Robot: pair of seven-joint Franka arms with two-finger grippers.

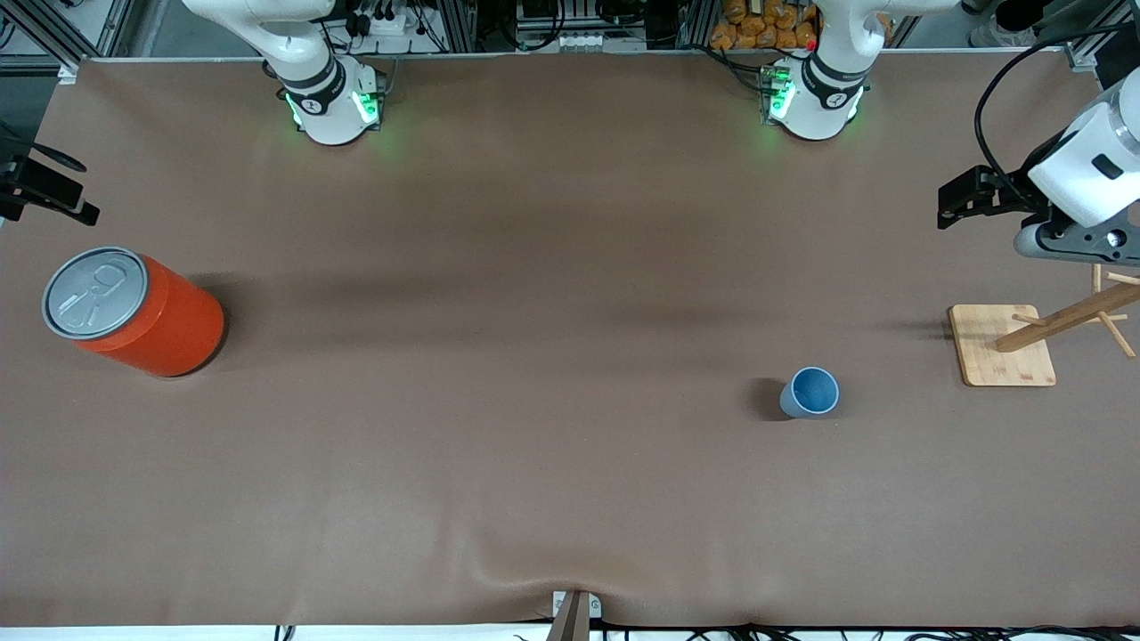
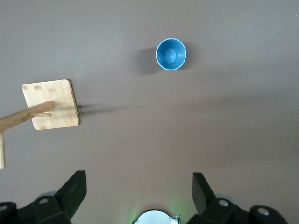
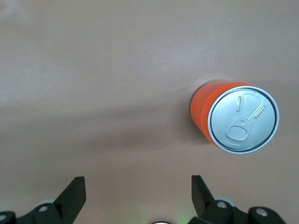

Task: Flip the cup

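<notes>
The cup (image 1: pixel 810 392) stands mouth up on the brown bench (image 1: pixel 534 463), toward the left arm's end, near the wooden rack (image 1: pixel 1002 344). The left tool (image 2: pixel 139 191) hangs high over the bench, fingers spread and empty. The right tool (image 3: pixel 138 193), also apart, seems to hover near the orange can (image 3: pixel 236 116).

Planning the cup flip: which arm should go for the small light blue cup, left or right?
Left, probably. The small light blue tapered cup stands mouth up toward the left arm's end, and the open left gripper sees it. The open right gripper hangs over the large red-orange can with a grey pull-tab lid.
</notes>
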